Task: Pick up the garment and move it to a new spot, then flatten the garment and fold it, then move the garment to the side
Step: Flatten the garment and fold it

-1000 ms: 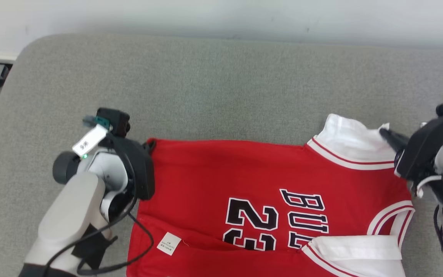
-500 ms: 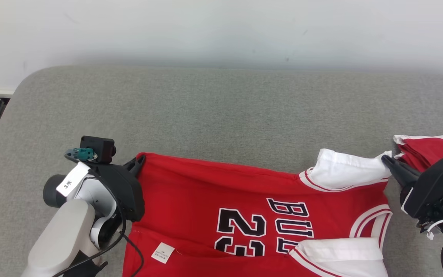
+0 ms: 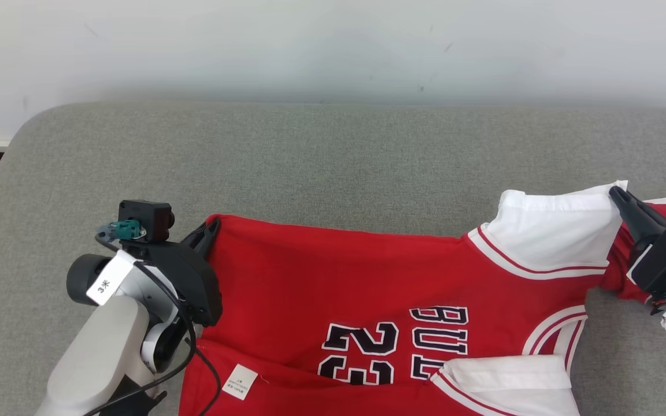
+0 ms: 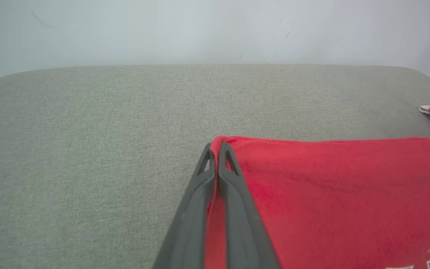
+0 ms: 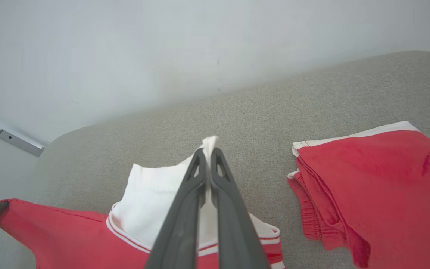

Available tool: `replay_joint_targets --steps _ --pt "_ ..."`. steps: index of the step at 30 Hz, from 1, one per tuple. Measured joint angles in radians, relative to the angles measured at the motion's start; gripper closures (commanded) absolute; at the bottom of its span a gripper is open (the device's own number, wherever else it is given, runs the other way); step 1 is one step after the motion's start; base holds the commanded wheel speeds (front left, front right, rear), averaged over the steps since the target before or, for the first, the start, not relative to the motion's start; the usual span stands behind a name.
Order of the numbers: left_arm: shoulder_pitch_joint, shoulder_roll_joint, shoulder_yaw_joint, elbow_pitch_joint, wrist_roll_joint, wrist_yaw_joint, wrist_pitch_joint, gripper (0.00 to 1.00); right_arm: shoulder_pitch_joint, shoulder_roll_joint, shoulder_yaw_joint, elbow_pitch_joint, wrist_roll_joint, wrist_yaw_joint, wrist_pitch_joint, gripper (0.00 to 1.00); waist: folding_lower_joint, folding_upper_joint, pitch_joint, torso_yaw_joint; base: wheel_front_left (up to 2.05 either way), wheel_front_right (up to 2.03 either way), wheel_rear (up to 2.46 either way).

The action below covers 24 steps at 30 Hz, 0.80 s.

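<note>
Garment (image 3: 310, 277): smooth matt cloth; padded surface (image 3: 310, 162): coarse woven fabric.

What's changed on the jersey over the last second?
The right hand, shut on the white sleeve, has drawn it out to the robot's right, so the top edge of the jersey lies straighter. The left hand stays clamped on the hem corner. The head camera shifted too.

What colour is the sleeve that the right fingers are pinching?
The sleeve is white; the head view shows it best.
</note>
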Motion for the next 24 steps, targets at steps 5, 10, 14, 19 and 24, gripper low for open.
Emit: replay_joint_targets --steps 5,10,14,19,24 --pt "0.000 -0.004 -0.002 0.003 0.012 0.015 -0.010 1.00 -0.002 0.005 0.023 0.017 0.000 0.000 0.006 1.00 0.0000 0.0000 0.007 0.003 0.00 0.00 0.00" --pt "0.000 0.005 -0.002 0.005 0.040 0.045 -0.019 1.00 0.019 0.005 0.048 0.021 0.005 0.022 0.033 1.00 0.0001 0.0001 0.014 0.008 0.00 0.00 0.00" --pt "0.020 0.009 -0.008 -0.009 0.044 0.045 -0.037 1.00 0.066 -0.002 0.064 0.006 0.034 0.056 0.067 1.00 0.0001 0.0001 0.014 0.013 0.00 0.00 0.00" --pt "0.090 0.021 -0.018 -0.032 0.047 0.043 -0.063 1.00 0.167 -0.021 0.059 -0.046 0.085 0.083 0.112 1.00 0.0001 0.0001 0.006 0.019 0.00 0.00 0.00" --pt "0.146 0.034 -0.021 -0.052 0.046 0.042 -0.091 1.00 0.265 -0.025 0.040 -0.112 0.134 0.091 0.151 1.00 0.0000 0.0000 -0.002 0.022 0.00 0.00 0.00"
